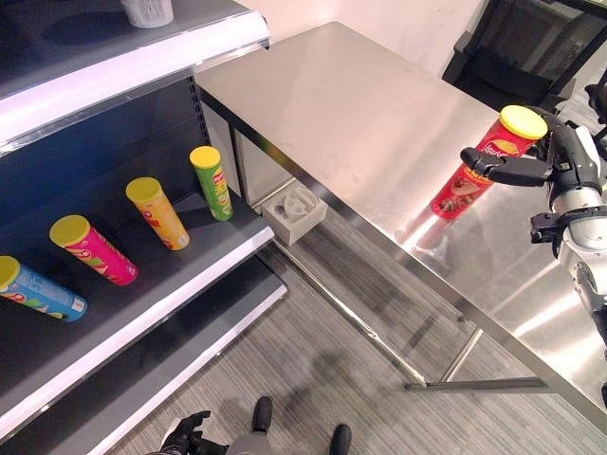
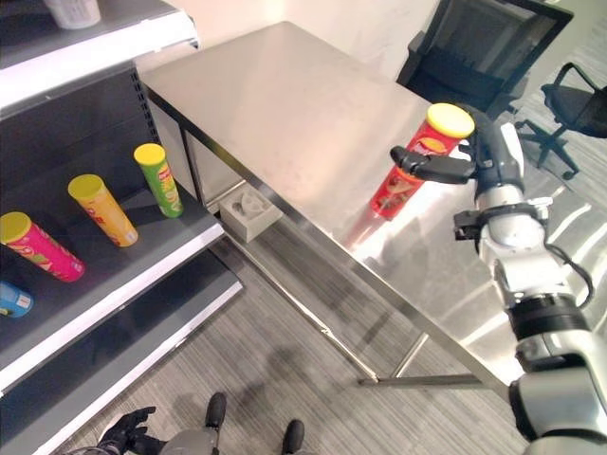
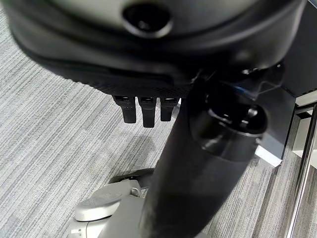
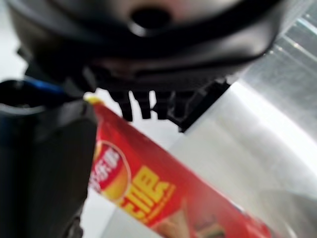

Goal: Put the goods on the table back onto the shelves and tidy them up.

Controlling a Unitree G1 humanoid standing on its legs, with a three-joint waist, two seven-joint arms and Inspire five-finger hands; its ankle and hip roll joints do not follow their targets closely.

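Left hand [image 1: 185, 434]: low at the near edge of the head views, over grey floor [image 1: 313, 360]; fingers [image 3: 143, 110] loosely curled, holding nothing, clear of everything.
Right hand [image 2: 474, 156]: raised above the counter's right part; fingers and thumb still open round the upper half of the red can, thumb lying across its front just below the lid.
Red can [image 2: 414, 163]: tall tube, red printed wall, yellow lid; upright, lid up, base toward the counter; touching or just clear of the steel, cannot tell.
Counter [image 1: 351, 114]: bare steel running from the shelf unit toward the right; long near edge open to the floor, wide free surface around the can.
Shelf [image 1: 180, 275]: dark board with white front lip, left of the counter, its right end just beside the counter's corner.
Shelf goods: blue can [image 1: 38, 290], pink can [image 1: 93, 249], orange can [image 1: 158, 212], green can [image 1: 211, 182]; all yellow-lidded, standing upright, set apart in a row with gaps between.
Upper shelf: white tub [image 1: 148, 11] near its front edge.
Under counter: small white box [image 1: 295, 212] on the floor by the shelf's end.
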